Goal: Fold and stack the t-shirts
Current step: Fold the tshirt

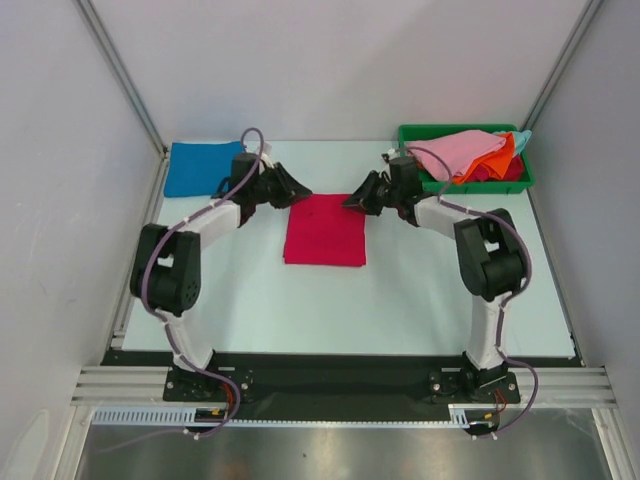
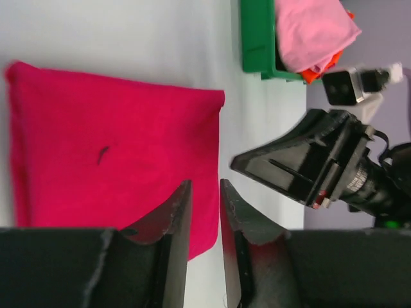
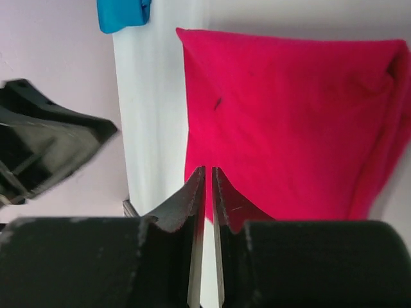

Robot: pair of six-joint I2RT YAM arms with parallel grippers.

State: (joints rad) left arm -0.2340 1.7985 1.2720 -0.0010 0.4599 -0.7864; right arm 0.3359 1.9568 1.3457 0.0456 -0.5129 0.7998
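A crimson t-shirt (image 1: 325,230) lies folded into a rectangle at the table's middle; it also shows in the left wrist view (image 2: 115,147) and the right wrist view (image 3: 289,115). My left gripper (image 1: 303,190) hovers at its far left corner; in its own view (image 2: 205,186) the jaws stand a narrow gap apart with nothing between them. My right gripper (image 1: 350,202) hovers at the far right corner, its jaws (image 3: 209,170) almost touching and empty. A folded blue t-shirt (image 1: 200,167) lies at the far left.
A green plastic bin (image 1: 410,135) stands at the far right, holding a pink shirt (image 1: 465,150), an orange shirt (image 1: 500,158) and a light blue one (image 1: 522,138). The two grippers face each other closely over the crimson shirt's far edge. Grey walls enclose the table.
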